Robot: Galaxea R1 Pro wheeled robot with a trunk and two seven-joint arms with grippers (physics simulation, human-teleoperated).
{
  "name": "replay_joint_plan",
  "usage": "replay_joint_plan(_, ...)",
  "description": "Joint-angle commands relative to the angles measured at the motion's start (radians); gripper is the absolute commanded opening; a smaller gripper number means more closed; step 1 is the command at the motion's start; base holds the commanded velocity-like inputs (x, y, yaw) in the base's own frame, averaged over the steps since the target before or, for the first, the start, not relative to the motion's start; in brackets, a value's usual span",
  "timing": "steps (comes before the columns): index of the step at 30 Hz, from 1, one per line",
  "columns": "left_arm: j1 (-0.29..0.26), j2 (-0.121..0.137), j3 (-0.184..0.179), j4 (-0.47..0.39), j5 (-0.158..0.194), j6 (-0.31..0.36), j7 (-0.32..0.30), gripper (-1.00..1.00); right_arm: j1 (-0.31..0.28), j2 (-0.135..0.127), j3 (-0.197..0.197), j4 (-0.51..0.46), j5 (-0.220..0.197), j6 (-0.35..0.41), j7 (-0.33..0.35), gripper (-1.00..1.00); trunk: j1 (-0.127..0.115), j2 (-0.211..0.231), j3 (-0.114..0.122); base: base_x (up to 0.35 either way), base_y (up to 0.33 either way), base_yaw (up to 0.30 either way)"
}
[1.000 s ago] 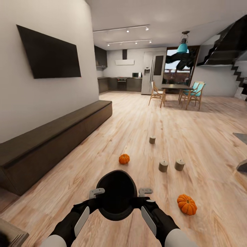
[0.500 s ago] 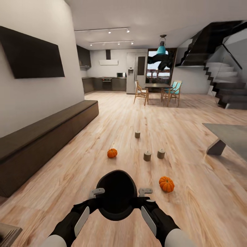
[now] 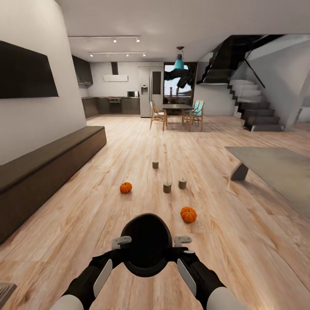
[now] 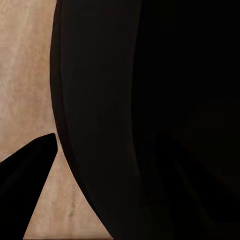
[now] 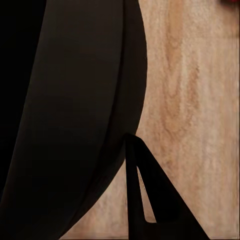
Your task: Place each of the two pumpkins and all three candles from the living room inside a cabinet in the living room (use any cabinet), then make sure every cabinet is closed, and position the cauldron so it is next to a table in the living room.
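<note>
Between both hands, left (image 3: 122,242) and right (image 3: 182,240), the cauldron (image 3: 145,243) is pinched at its rim. Both pumpkins (image 3: 188,214) and three candles (image 3: 167,187) lie on the floor; the cabinet (image 3: 47,172) is shut, so nearly everything remains.

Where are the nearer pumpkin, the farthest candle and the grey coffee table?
nearer pumpkin (image 3: 188,214): head view, middle of its ribbed orange side.
farthest candle (image 3: 155,164): head view, middle of its side.
coffee table (image 3: 275,165): head view, bare glossy top.
</note>
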Motion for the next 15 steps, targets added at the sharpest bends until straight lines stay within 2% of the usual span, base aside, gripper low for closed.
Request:
replay_joint_plan(1,0.0,0.001,0.0,-0.001,-0.007,0.006,0.001,-1.0,-0.001,-0.001,0.017,-0.069,-0.025,0.001,-0.008,-1.0,-0.001,-0.001,-0.001,-0.105,0.0,-0.265)
replay_joint_plan(15,0.0,0.003,0.0,-0.001,-0.007,0.006,0.001,-1.0,-0.001,-0.001,0.017,-0.069,-0.025,0.001,-0.008,-1.0,-0.001,-0.001,-0.001,-0.011,0.0,-0.265)
